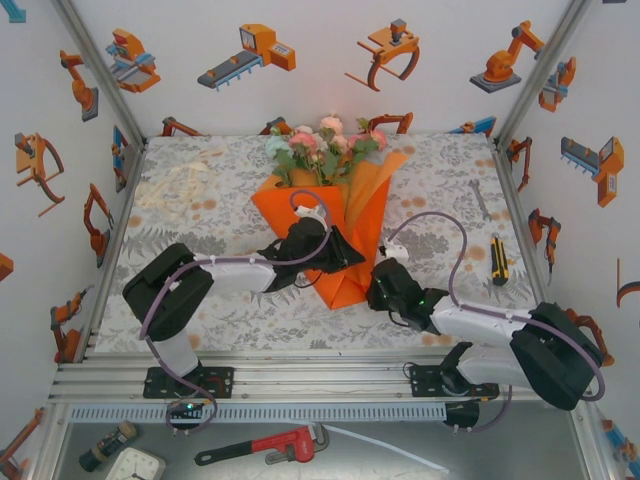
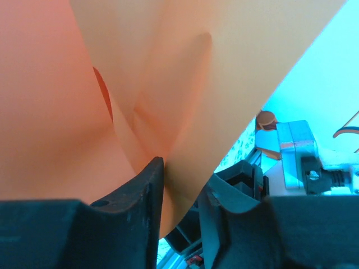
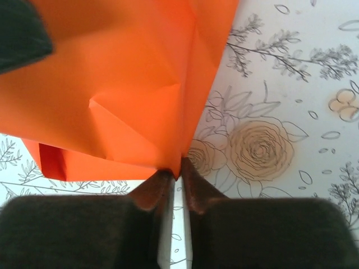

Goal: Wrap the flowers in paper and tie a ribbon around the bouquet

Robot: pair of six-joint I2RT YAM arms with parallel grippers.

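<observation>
Pinching paper (image 3: pixel 129 73) bottom corner – right gripper (image 3: pixel 178 167), jaws pressed on it. Mid-cone, left gripper (image 2: pixel 182 188) closing on paper fold. At far end flowers (image 1: pixel 322 142) – open cloth (image 1: pixel 440 170) both sides.

I am operating remotely in what is looking like a robotics lab test cell. White walls (image 1: pixel 330 100) printed with orange cartoon robot arms (image 1: pixel 250 52) are closing in three sides, and bare aluminium frame posts (image 1: pixel 103 68) are standing at the corners. The left arm (image 1: pixel 200 280) and right arm (image 1: pixel 500 335) are sitting bolted to an aluminium rail (image 1: pixel 320 385) at the near edge, with a slotted cable duct (image 1: pixel 320 411) running just below it. A floral-print cloth is covering the surface (image 1: pixel 440 160), and a red pipe wrench (image 1: pixel 268 447) is lying on the metal ledge in front.
</observation>
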